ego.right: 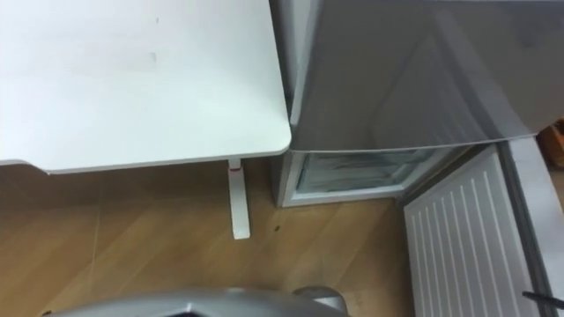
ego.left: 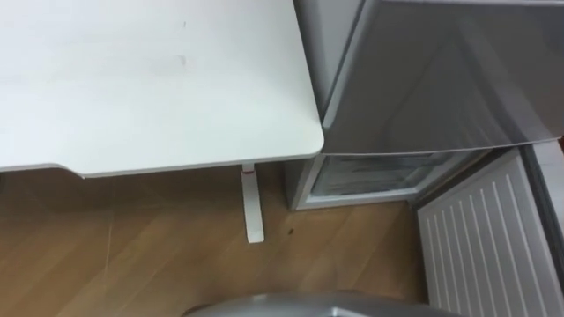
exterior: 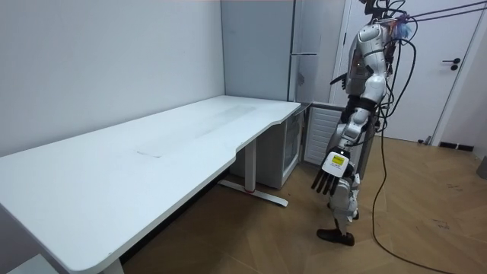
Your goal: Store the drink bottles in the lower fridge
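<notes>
Its left hand [exterior: 329, 180] hung down by its leg, with fingers straight and a little spread. The lower fridge [ego.left: 374, 176] stood open right in front of the robot, its white door [ego.left: 480, 238] swung out over the wood floor [ego.left: 132, 255]. The white table [ego.left: 159, 88] was just beside the fridge.

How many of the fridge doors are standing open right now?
1. The lower door, swung out to the robot's right, ribbed inner side showing. The grey door above it is shut.
</notes>
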`<state>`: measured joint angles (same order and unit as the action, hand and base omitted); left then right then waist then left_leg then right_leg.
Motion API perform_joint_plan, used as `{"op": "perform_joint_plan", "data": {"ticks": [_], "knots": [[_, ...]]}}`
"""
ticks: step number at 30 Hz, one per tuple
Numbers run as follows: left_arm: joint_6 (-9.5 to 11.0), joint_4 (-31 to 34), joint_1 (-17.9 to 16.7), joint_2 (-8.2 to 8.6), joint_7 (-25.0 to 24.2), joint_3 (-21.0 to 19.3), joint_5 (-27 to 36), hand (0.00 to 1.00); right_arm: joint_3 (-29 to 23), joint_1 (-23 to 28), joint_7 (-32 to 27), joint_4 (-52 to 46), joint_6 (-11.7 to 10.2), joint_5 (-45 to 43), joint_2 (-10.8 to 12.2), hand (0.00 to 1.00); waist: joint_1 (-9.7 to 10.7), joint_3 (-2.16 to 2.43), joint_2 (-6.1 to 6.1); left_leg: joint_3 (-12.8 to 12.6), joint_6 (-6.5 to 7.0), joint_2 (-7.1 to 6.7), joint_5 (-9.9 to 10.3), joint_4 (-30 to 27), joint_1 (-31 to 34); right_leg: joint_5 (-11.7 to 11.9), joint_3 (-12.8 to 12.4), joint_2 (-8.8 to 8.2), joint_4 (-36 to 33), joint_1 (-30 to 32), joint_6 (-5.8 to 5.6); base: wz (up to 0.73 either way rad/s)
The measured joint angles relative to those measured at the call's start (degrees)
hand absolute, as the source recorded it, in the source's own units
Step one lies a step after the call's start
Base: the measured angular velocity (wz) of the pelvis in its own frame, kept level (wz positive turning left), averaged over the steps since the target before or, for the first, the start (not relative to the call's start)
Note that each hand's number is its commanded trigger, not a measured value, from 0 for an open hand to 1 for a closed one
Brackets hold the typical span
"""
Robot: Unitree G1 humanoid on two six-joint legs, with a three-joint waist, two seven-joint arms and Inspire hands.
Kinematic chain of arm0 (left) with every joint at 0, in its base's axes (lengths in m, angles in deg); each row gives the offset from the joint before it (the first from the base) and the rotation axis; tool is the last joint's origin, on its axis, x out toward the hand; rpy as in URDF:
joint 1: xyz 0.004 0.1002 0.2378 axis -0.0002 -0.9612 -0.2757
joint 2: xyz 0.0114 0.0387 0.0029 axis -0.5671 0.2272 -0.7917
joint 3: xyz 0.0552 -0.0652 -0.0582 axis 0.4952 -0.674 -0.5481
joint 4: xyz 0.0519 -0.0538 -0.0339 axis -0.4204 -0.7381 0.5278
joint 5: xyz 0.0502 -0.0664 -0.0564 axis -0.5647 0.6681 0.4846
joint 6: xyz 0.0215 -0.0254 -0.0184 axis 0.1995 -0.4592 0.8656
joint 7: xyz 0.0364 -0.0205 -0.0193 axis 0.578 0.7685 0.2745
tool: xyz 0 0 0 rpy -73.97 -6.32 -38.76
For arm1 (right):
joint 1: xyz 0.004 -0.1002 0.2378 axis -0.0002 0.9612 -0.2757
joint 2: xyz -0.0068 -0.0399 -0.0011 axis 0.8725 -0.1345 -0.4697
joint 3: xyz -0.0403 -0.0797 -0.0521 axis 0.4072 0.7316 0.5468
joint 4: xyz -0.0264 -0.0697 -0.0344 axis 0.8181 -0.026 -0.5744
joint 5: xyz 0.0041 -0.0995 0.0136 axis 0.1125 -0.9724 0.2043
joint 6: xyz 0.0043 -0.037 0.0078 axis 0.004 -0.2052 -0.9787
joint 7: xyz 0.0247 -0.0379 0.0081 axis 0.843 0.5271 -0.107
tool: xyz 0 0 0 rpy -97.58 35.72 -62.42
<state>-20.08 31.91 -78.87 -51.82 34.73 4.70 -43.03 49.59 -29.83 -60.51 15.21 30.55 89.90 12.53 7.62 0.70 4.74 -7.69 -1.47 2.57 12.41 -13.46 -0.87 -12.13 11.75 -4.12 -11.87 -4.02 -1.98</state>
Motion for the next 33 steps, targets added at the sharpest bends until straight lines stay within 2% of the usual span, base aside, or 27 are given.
{"op": "perform_joint_plan", "data": {"ticks": [6,11,21,24,28,29,31,33], "knots": [[0.0,1.7,-0.9,-1.81,-2.9,-0.1,0.0,0.00,0.1,-0.6,0.1,1.6,-0.2,1.4,-1.3,0.00,-0.3,-0.10,0.02,0.0,-0.05,-0.05,-0.4,0.3,-0.7,0.0,-0.2,0.02,0.3,-0.4,0.06,-0.01],[-0.5,2.1,-0.9,-2.01,-4.3,-0.2,0.0,0.00,0.0,-0.6,0.3,7.0,-0.4,3.8,-1.8,0.00,-0.2,-0.15,0.18,0.9,-0.07,-0.20,-0.3,0.1,-0.8,0.0,0.7,0.05,1.2,-1.4,0.05,0.11],[-1.2,2.2,-0.9,-2.88,-5.7,-0.2,-0.1,0.00,-0.6,-0.6,0.6,16.2,-0.7,8.5,-1.8,0.00,0.2,-0.60,-0.58,2.4,-0.11,-0.30,-0.3,-0.4,0.5,0.0,2.1,0.24,2.2,-1.7,0.05,0.09],[-1.2,2.2,-0.9,-3.18,-5.7,-0.1,-1.3,0.00,-0.6,-0.5,0.5,16.4,-0.7,9.8,-1.8,0.00,0.3,-0.90,-1.48,2.6,-0.12,-0.33,-0.3,-0.3,0.6,0.0,2.4,0.23,2.2,-1.6,0.05,0.03],[-1.3,2.1,-0.9,-4.66,-5.9,-0.1,-1.3,0.00,-0.5,-0.4,0.8,16.8,-0.7,9.7,-1.8,0.00,0.4,-0.88,-2.14,2.7,-0.17,-0.34,-0.3,-0.3,0.8,0.0,2.3,0.23,2.3,-1.4,0.10,-0.01],[-1.6,2.1,-0.7,-5.26,-6.0,-0.1,-1.2,0.00,-0.5,-0.6,0.8,16.8,-0.7,9.7,-1.8,0.00,0.2,-0.83,-2.41,2.6,-0.18,-0.33,-0.4,-0.4,1.5,-0.1,1.8,0.23,2.2,-0.4,0.14,-0.11],[-2.1,2.1,-0.3,-6.13,-6.7,-0.1,-1.3,0.00,-0.5,-1.3,0.8,16.8,-0.7,9.7,-2.2,0.00,0.1,-0.40,-3.31,2.4,-0.13,-0.34,-0.5,-0.7,3.3,0.0,1.0,0.31,1.9,1.4,0.22,-0.10],[-2.3,2.1,0.0,-6.53,-7.2,-0.1,-1.4,0.00,-0.6,-2.8,0.8,19.0,-0.7,7.5,-4.4,0.00,0.5,-0.30,-4.95,2.3,-0.01,-0.41,-0.4,-1.4,4.6,0.5,0.8,0.26,1.9,2.5,0.14,0.00]]}}
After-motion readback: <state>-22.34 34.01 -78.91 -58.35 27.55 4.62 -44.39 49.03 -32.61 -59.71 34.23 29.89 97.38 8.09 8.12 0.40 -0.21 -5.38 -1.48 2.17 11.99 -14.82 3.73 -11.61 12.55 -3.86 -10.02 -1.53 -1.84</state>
